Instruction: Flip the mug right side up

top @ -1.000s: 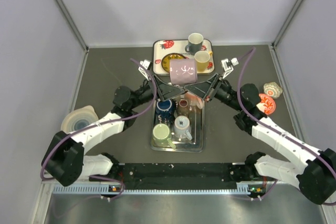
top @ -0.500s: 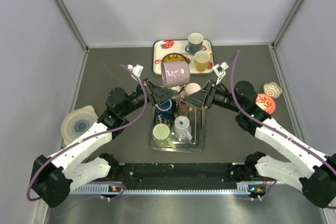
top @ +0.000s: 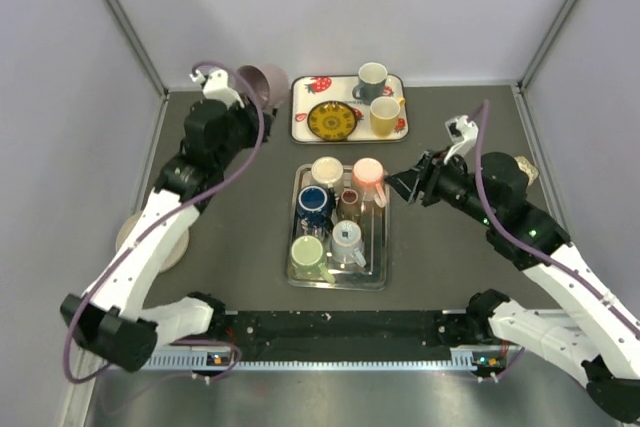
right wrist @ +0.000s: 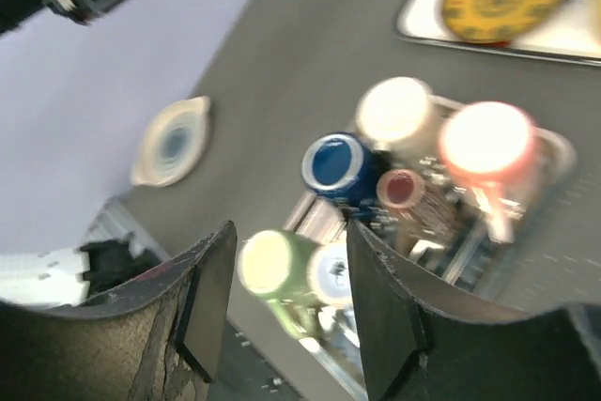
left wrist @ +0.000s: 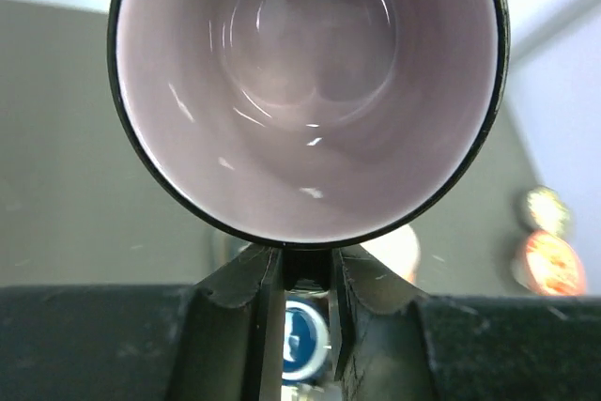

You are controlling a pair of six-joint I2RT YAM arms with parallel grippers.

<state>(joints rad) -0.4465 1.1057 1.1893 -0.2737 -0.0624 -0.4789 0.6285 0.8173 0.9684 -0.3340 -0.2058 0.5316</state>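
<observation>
By the far-left corner, left hand pinches mauve mug by its handle; right hand gapes.

A metal tray holds cups; a white tray holds a yellow plate.

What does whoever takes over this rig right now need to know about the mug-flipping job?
Left gripper: jaws shut on the mauve mug, held up near the far-left corner of the table.
Right gripper: jaws open, empty, hovering just right of the metal tray.
Done: mug is picked up, held by the left jaws alone.
Left: it is tilted, mouth toward the left wrist camera. It has to be brought upright and set down on a bare spot.
</observation>
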